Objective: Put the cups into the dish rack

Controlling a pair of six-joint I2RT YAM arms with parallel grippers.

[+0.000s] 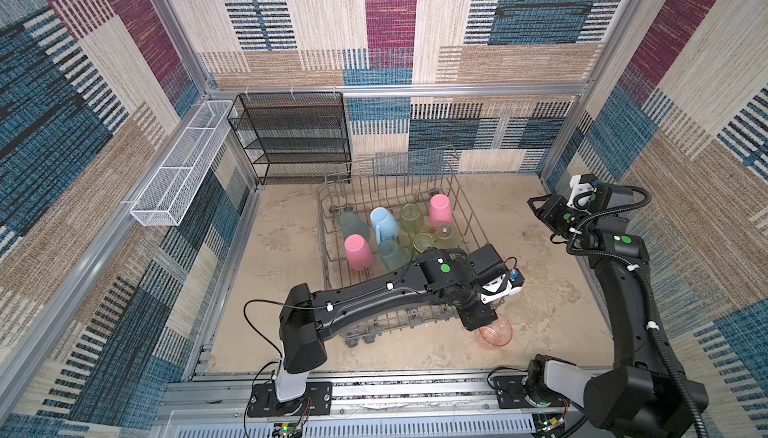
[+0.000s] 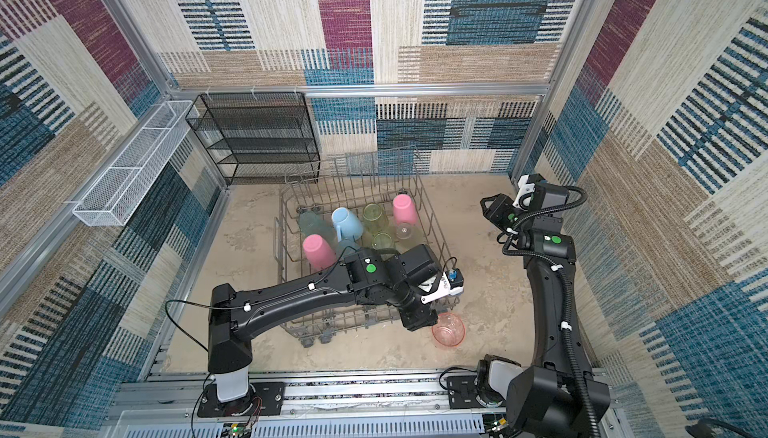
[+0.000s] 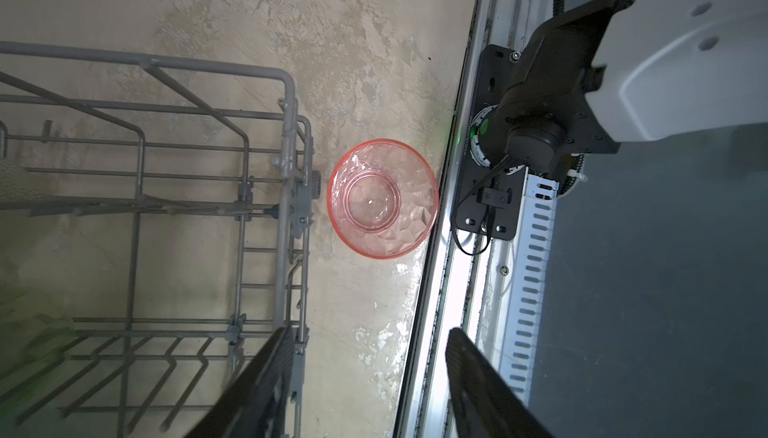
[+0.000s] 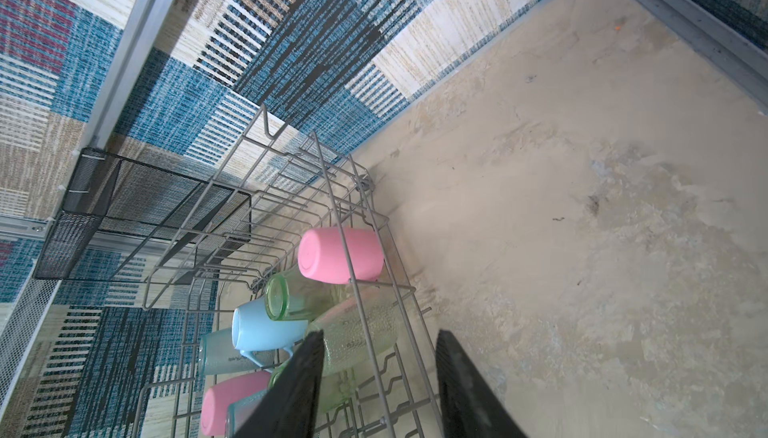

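**Pink-orange cup** (image 3: pixel 383 198): stands mouth up on the table (image 3: pixel 374 40), just in front of the rack's (image 3: pixel 287 99) near right corner and beside a wheel (image 3: pixel 314 184). It lies below and ahead of the left jaws, in line with their gap but untouched. These jaws are spread and empty. The cup's wall is translucent and faceted, and its base ring shows through the open mouth. In both top views the left arm (image 1: pixel 374 294) crosses the rack's near edge. Other cups, among them a blue mug (image 1: pixel 384 221), sit in the rack's far half. The right jaws, at far right and well apart from the cup, are spread and hold nothing.
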